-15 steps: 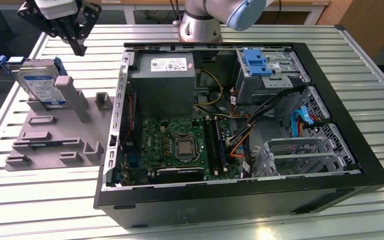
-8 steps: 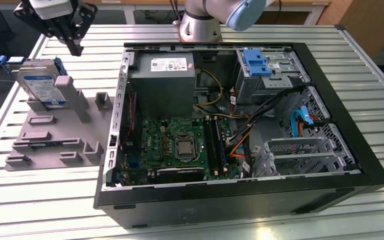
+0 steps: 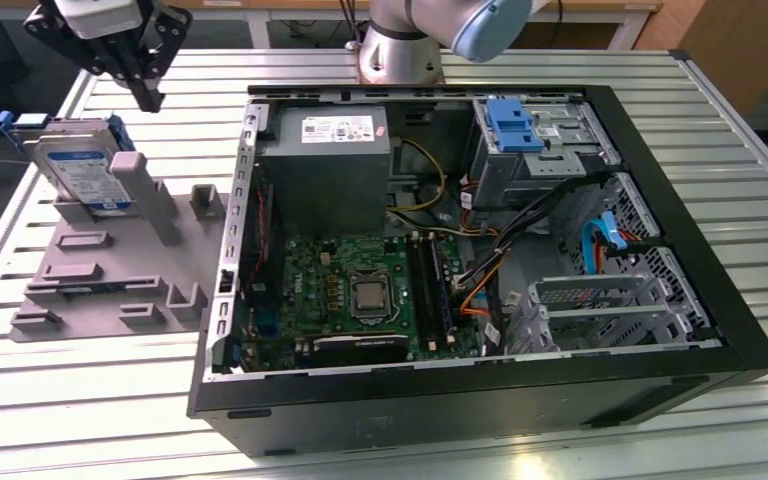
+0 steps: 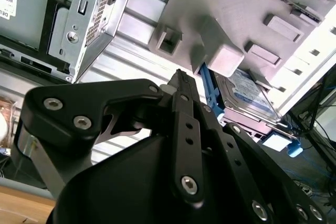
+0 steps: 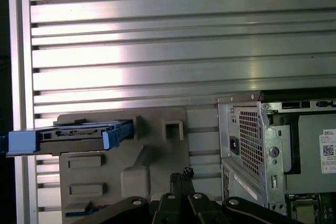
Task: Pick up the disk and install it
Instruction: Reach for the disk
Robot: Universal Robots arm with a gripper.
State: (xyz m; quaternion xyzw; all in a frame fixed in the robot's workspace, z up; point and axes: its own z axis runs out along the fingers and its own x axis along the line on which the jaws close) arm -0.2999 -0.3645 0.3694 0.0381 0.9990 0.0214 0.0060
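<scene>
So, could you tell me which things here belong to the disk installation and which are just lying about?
Belongs to the job:
the flat silver disk with blue rail frame, standing in the grey plastic stand; the black gripper near it; the open black computer case.

Just there:
the grey power-supply box; the green motherboard; the bare blue plastic bracket; the slatted metal table.

The exterior view looks steeply down from high over the tabletop (image 3: 77,400) onto the open case (image 3: 718,300), with the hand (image 3: 151,102) far off. The first wrist view faces straight down past the hand. The second wrist view peers obliquely along it from close behind. Both wrist views share the stand (image 5: 157,145) and disk (image 5: 73,136) below the hand, plus a case corner.
</scene>
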